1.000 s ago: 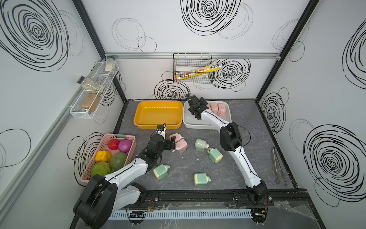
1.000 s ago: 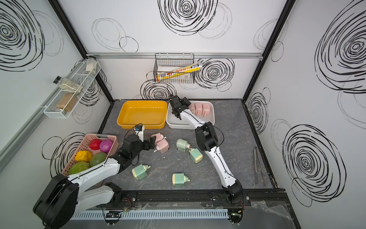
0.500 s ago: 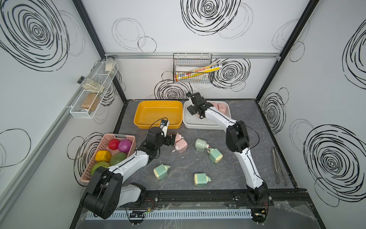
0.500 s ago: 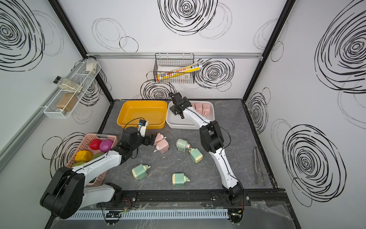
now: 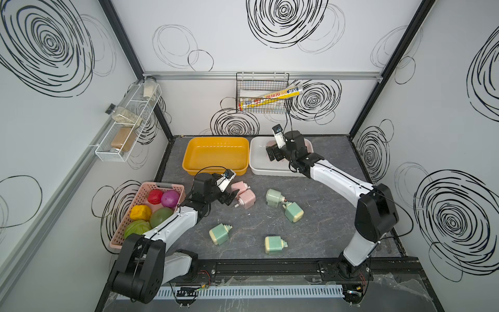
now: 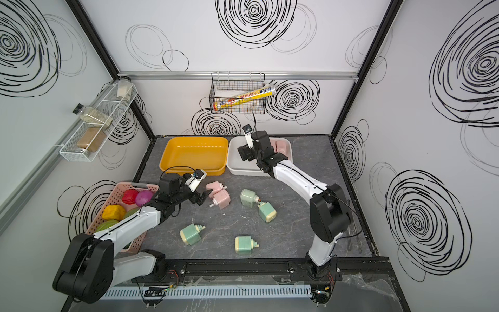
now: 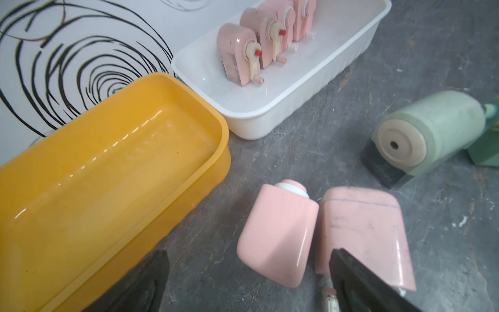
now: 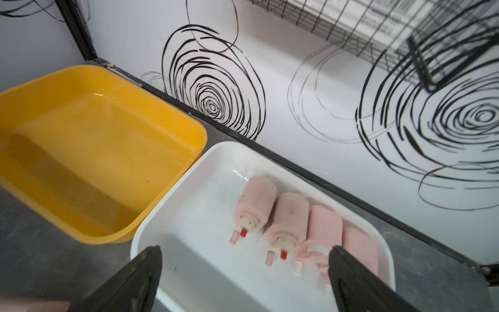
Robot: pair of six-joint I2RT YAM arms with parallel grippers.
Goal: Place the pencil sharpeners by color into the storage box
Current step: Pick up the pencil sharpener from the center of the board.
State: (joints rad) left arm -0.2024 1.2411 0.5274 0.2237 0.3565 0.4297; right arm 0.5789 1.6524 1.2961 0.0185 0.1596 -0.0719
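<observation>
At the desk's back edge, four pink sharpeners (image 8: pixel 290 216) sit color-sorted in the white box (image 5: pixel 270 171) beneath the empty, wide-open right pincer (image 5: pixel 274 156). The left pincer (image 5: pixel 231 195), equally agape and empty, lines up on two loose pink sharpeners (image 5: pixel 248 199) mid-desk.

Bright even light, soft shadows, blurred edges

The left arm (image 5: pixel 172 224) lay low and stretched forward from its base, with the white forearm almost flat. At its end the left gripper (image 5: pixel 231 195) pointed to the robot's right, with the jaws wide apart and gripping nothing. The right arm (image 5: pixel 337 178) rose from its base to a high black elbow (image 5: pixel 376 213) and from there reached far to the back. The right gripper (image 5: pixel 273 155) pointed to the robot's left, its jaws also wide apart and empty.
</observation>
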